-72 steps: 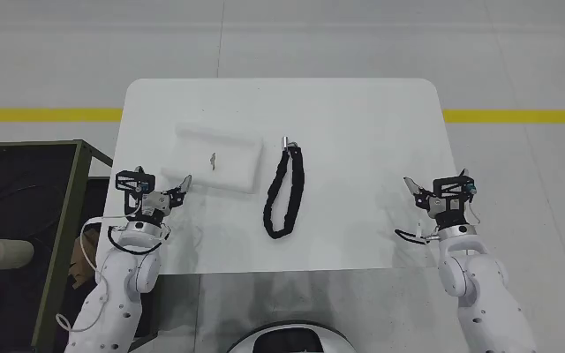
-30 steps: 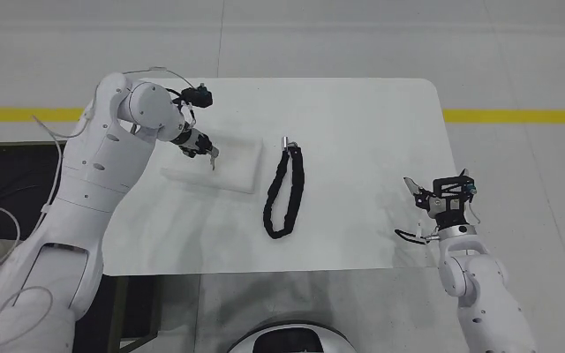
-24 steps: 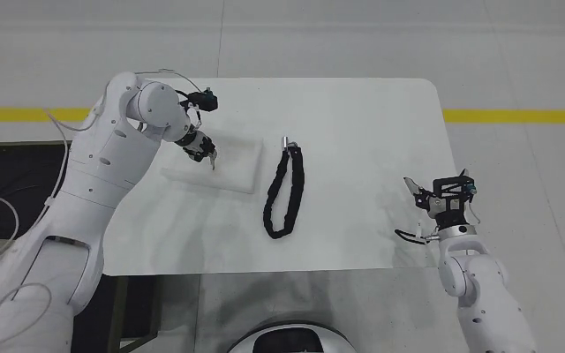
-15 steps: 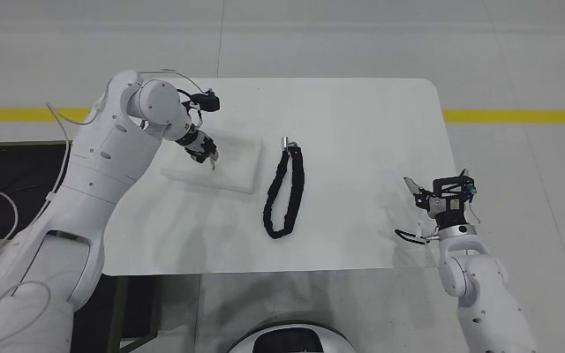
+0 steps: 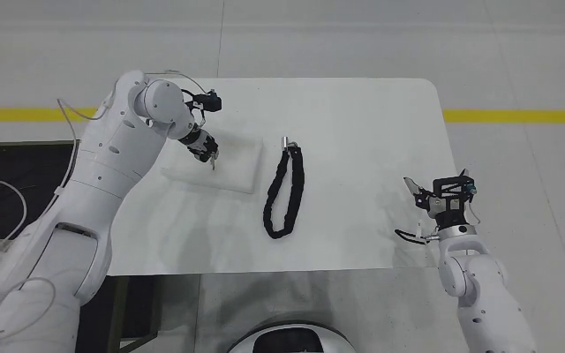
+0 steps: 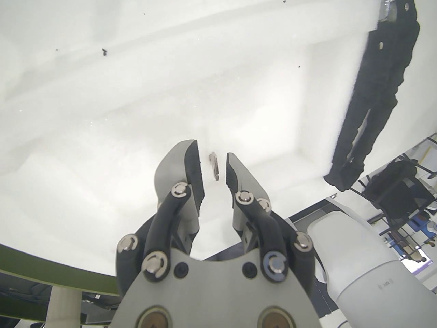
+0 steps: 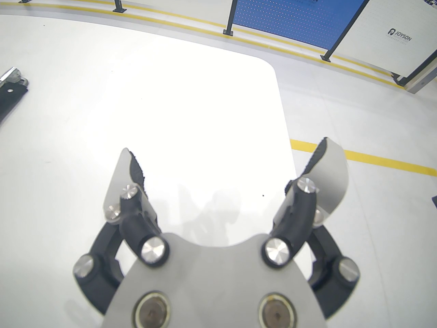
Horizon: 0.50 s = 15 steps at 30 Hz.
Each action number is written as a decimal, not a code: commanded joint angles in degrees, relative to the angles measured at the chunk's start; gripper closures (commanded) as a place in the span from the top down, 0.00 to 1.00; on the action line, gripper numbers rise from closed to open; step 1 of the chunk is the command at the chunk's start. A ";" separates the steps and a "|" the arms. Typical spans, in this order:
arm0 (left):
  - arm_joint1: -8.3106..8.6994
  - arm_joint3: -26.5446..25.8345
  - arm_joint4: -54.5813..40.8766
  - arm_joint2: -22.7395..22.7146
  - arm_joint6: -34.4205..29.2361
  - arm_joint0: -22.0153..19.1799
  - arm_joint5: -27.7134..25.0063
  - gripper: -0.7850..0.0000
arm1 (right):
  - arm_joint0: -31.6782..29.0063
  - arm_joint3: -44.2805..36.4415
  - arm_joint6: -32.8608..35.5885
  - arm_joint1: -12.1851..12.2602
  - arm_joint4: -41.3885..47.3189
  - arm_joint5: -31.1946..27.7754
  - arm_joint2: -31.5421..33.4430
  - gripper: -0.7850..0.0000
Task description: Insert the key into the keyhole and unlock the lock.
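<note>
Key (image 6: pixel 214 165): small and metal, on top of the white foam pad (image 5: pixel 240 169), toward the pad's middle; seen from the left wrist it shows as a thin sliver, edge-on; it stands between the two fingers of the left gripper, with a gap on either side

Left gripper (image 6: pixel 212 153): down over the pad, right at the key; fingers a little apart and straddling the key, not pinching it; whether the fingertips touch the foam cannot be told

Pad: flat, rectangular, slightly askew on the left part of the table (image 5: pixel 371 123); a few dark specks on its surface

Lock (image 5: pixel 284 192): a black sleeved chain lying in a long narrow loop just beside the pad, on the side toward the table's middle; its metal end (image 5: pixel 285 142) points to the table's far edge, level with the pad's far corner; nothing touches it

Right gripper (image 7: pixel 227 151): well apart from the pad, past the lock, at the table's right edge; fingers spread wide, holding nothing

Floor: grey, with a yellow line (image 5: pixel 494 116) running behind the table on both sides of the pad
</note>
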 commanded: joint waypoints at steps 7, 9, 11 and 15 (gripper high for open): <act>-1.44 2.99 0.80 0.80 -1.01 -0.98 -0.20 0.00 | 0.00 0.00 0.00 0.00 0.00 0.00 0.00 1.00; -1.76 3.60 0.92 0.88 -1.21 -1.18 -0.45 0.00 | 0.00 0.00 0.00 0.00 0.00 0.00 0.00 1.00; -1.95 3.85 1.16 0.72 -1.42 -1.43 -0.87 0.00 | 0.00 0.00 0.00 0.00 0.00 0.00 0.00 1.00; -1.67 2.23 1.37 -1.03 -1.49 -1.42 -1.34 0.00 | 0.00 0.00 0.00 0.00 0.00 0.00 0.00 1.00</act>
